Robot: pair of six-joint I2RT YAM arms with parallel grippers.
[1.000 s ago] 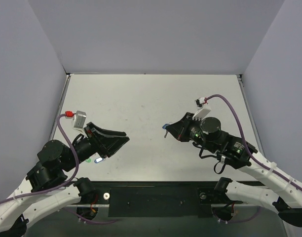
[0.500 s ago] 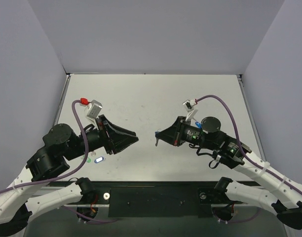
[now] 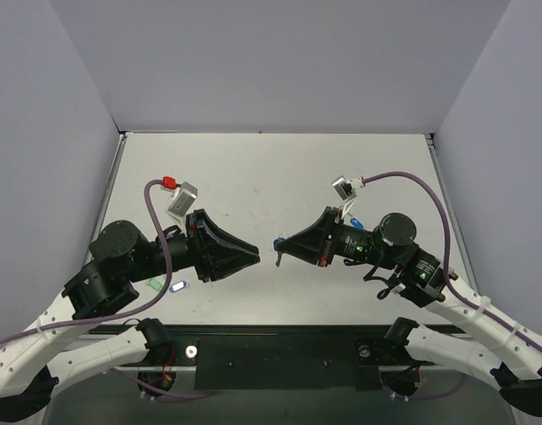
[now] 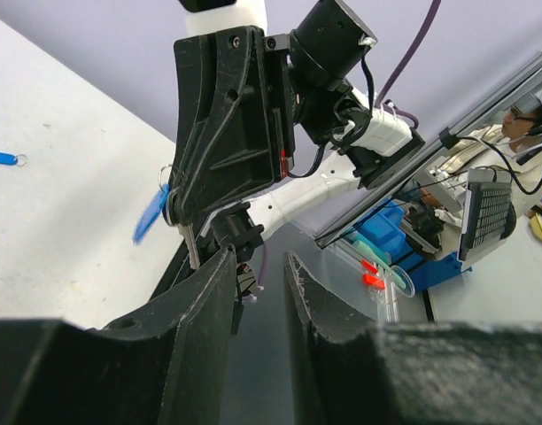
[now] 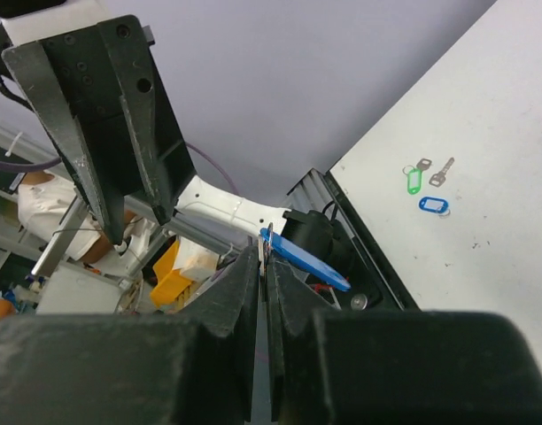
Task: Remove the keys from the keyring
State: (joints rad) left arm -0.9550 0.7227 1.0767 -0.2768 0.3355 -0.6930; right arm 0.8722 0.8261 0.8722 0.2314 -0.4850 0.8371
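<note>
Your right gripper (image 3: 280,250) pinches the blue key (image 5: 299,259); shutting the parted left gripper (image 4: 258,258) off-line could knock it loose.

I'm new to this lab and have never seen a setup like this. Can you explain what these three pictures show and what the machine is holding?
These are two black robot arms bolted to the near edge of a white table, each ending in a two-fingered pincer. The wide picture looks down from above and behind them; the other two come from a camera on each wrist, so each shows its own fingers at the bottom and the other arm opposite. The right pincer is shut on a small silver key with a bright blue plastic tag, held off the table. The left pincer faces it, open and empty. Near the left arm lie a green plastic tag and a blue plastic tag; another blue tag lies beside the right arm.
</note>
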